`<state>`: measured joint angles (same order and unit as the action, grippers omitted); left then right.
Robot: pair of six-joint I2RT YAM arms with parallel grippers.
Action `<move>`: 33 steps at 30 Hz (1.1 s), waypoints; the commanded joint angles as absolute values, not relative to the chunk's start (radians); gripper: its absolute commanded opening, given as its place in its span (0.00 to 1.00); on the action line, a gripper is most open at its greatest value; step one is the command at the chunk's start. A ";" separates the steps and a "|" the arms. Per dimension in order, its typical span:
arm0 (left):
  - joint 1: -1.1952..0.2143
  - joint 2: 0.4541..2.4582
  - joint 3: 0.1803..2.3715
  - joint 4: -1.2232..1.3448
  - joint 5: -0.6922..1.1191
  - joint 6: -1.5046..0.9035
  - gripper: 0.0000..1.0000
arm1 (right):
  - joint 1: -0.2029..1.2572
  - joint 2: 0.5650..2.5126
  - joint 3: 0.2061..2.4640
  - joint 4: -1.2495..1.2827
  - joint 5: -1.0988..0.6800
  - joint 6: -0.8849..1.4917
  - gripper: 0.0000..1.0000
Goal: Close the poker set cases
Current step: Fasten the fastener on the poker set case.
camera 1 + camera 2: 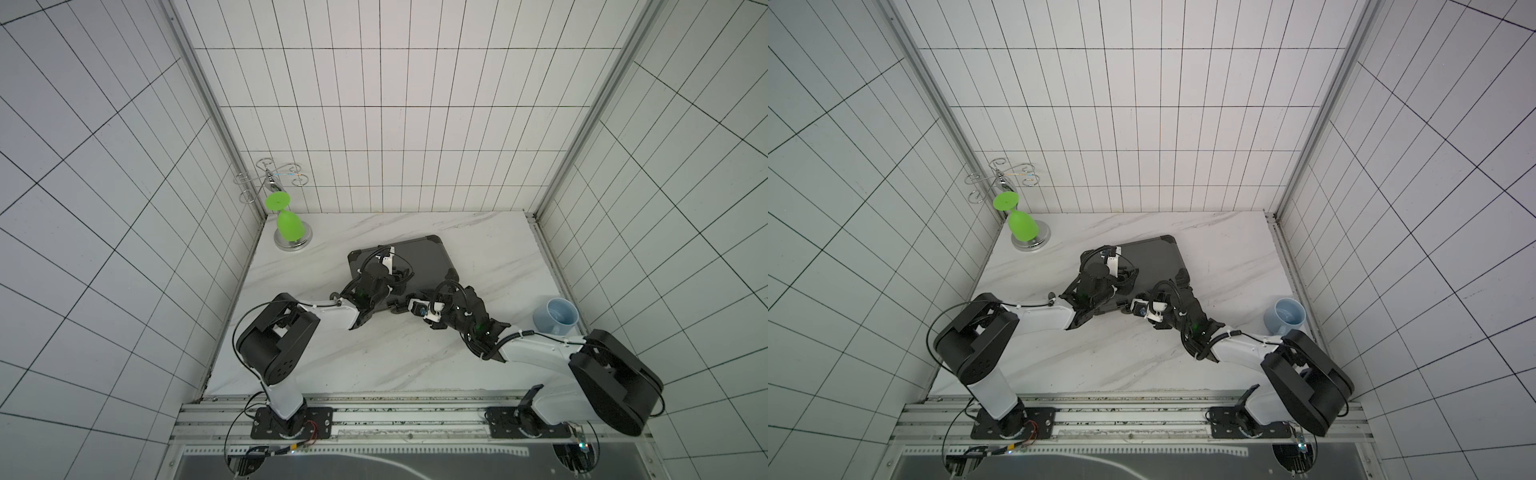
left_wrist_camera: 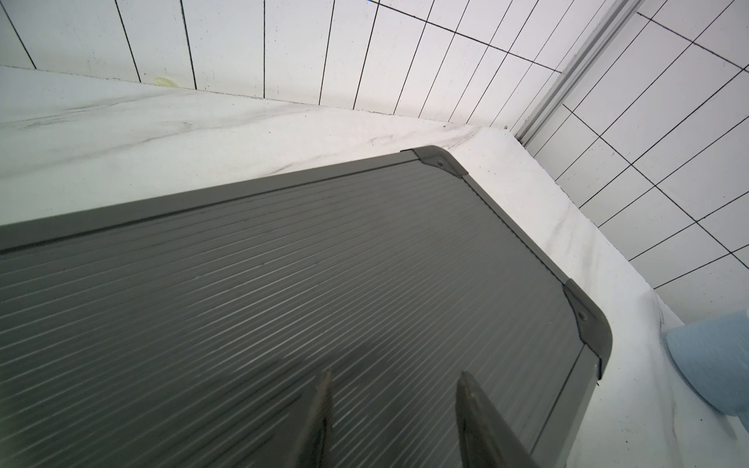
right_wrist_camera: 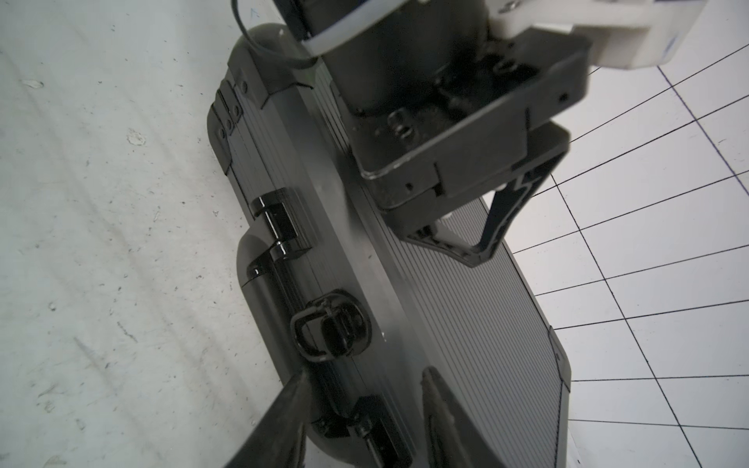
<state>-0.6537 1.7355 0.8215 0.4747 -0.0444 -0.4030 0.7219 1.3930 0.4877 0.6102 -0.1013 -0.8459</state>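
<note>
Grey case (image 1: 419, 259), lid down, flat at mid-desk (image 1: 374, 353): a stiff, ribbed, probably weighty shell, best taken at its front rim by the latch (image 3: 332, 328), which the right claw (image 3: 364, 405) straddles, jaws apart; left claw (image 2: 395, 405), likewise apart, over the lid.

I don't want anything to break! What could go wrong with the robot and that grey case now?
1. The right jaws sit at the front edge of the case, beside the latch. They might slip off or push the case along the table.
2. The right arm is close to the blue cup. A swing could knock it over.
</note>
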 commanded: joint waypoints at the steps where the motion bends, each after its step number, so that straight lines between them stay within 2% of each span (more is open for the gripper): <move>1: -0.666 1.799 0.747 0.221 -0.003 -0.449 0.50 | 0.732 1.409 0.465 0.647 -0.158 -0.880 0.46; 8: -0.664 1.796 0.747 0.220 -0.003 -0.449 0.49 | 0.738 1.460 0.489 0.635 -0.183 -0.870 0.42; 13: -0.663 1.793 0.749 0.215 -0.005 -0.448 0.50 | 0.742 1.499 0.487 0.718 -0.178 -0.848 0.36; 19: -0.662 1.789 0.750 0.210 -0.005 -0.445 0.50 | 0.749 1.548 0.506 0.795 -0.126 -0.847 0.15; 24: -0.663 1.784 0.752 0.203 -0.011 -0.442 0.49 | 0.749 1.555 0.521 0.776 -0.093 -0.862 0.02; 33: -0.663 1.772 0.750 0.200 -0.009 -0.440 0.50 | 0.747 1.552 0.571 0.707 -0.056 -0.888 0.00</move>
<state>-0.6537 1.7229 0.8207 0.4496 -0.0368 -0.4030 0.7414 1.5494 0.4911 0.7467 -0.0711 -0.8623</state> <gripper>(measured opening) 0.495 0.046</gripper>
